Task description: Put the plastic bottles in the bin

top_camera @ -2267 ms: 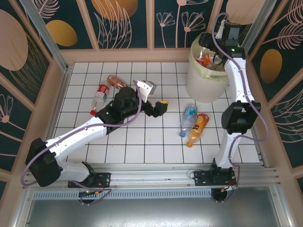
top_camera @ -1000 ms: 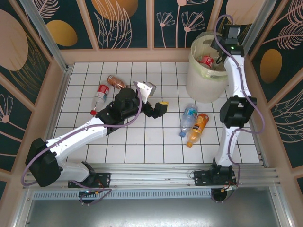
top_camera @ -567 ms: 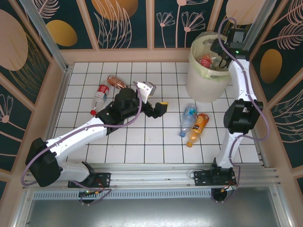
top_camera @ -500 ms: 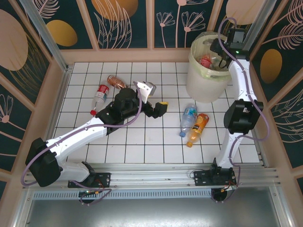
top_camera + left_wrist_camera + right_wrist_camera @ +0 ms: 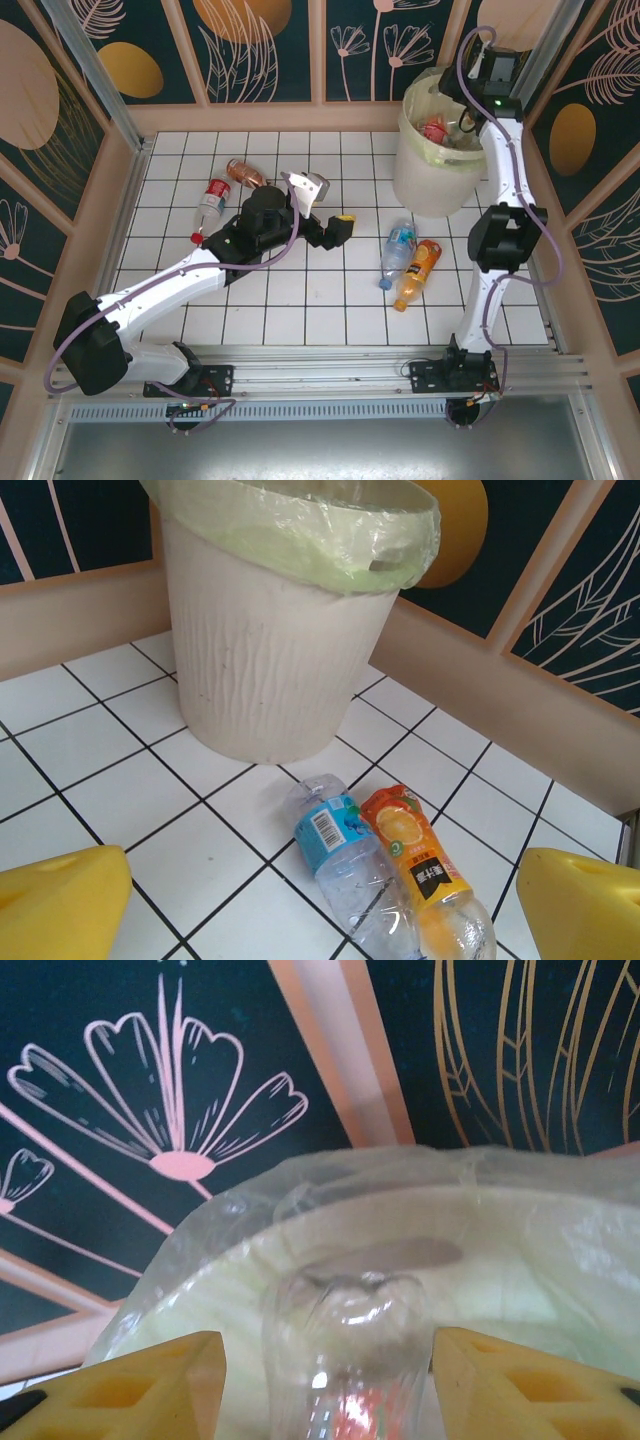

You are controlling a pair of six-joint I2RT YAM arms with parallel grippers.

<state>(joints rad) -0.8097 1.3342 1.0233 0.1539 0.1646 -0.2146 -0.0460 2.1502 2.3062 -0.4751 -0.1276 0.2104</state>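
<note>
My left gripper hangs open over the middle of the tiles, nothing between its yellow fingertips. Ahead of it a clear bottle with a blue label and an orange juice bottle lie side by side in front of the bin. My right gripper is over the bin's mouth. A clear bottle with a red label is in the bin, beyond its fingers.
Two more bottles lie at the back left: a red-labelled one and an amber one. Wooden walls ring the tiled floor. The bin's liner folds over its rim in the back right corner.
The right wrist has shifted slightly over the bin, and its fingers have drawn closer together. The left arm and the bottles on the tiles have not moved.
</note>
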